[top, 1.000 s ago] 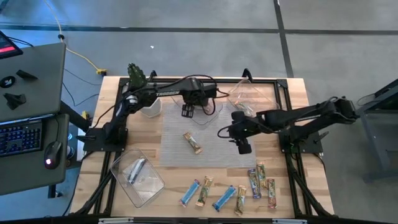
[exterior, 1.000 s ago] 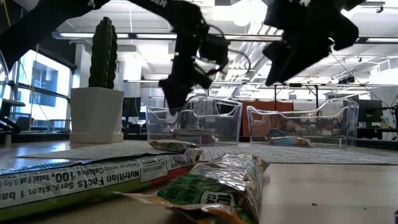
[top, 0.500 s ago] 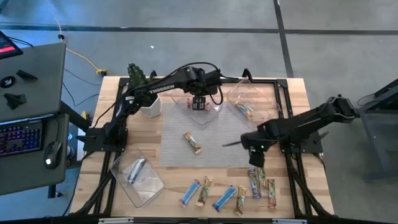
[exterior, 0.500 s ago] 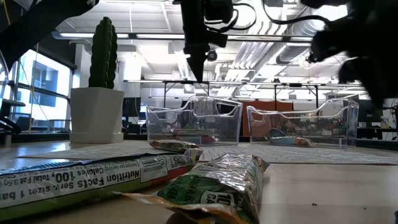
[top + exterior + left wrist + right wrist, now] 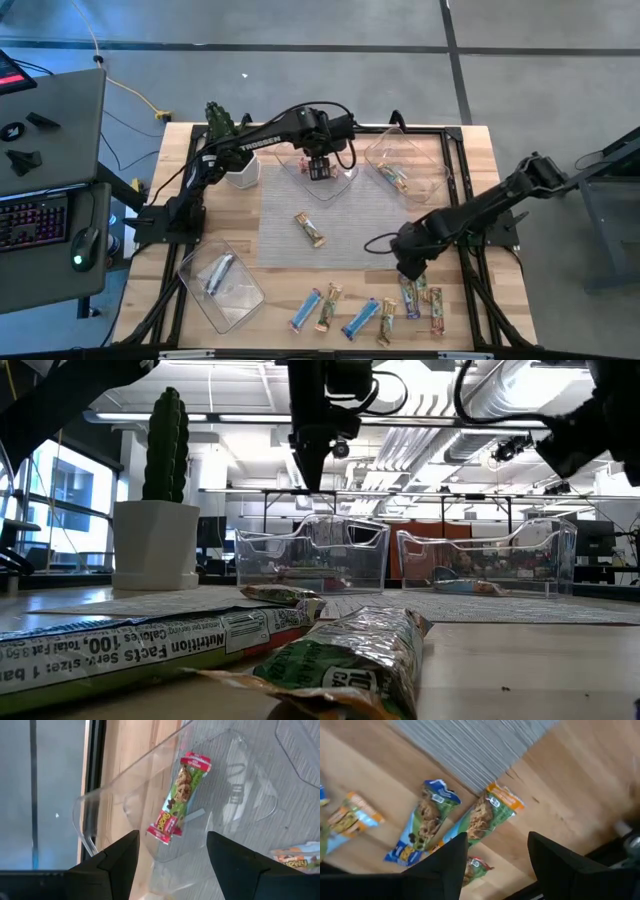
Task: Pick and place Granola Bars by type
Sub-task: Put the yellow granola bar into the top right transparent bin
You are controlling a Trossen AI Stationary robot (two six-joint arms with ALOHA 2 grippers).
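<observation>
My left gripper (image 5: 320,168) hangs open above the far middle clear tray (image 5: 345,183), where a red-green bar (image 5: 180,795) lies flat on the tray floor. My right gripper (image 5: 410,266) is open, pointing down over the near right cluster of Granola Bars, above a blue bar (image 5: 422,820) and a green-orange bar (image 5: 487,817). Neither gripper touches anything. One more bar (image 5: 311,228) lies on the grey mat (image 5: 280,215). Several bars (image 5: 360,318) lie in a row along the near edge.
A clear tray (image 5: 245,300) at the near left holds a silver bar (image 5: 216,274). The far right tray (image 5: 425,160) holds another bar (image 5: 393,177). A potted cactus (image 5: 222,125) stands at the far left corner. A black frame borders the table.
My left gripper has risen from the far middle tray and now hangs higher over it, still open. My right gripper has swung from the mat's right part toward the table's near edge, turning about as it went, and now stands over the near right bars.
</observation>
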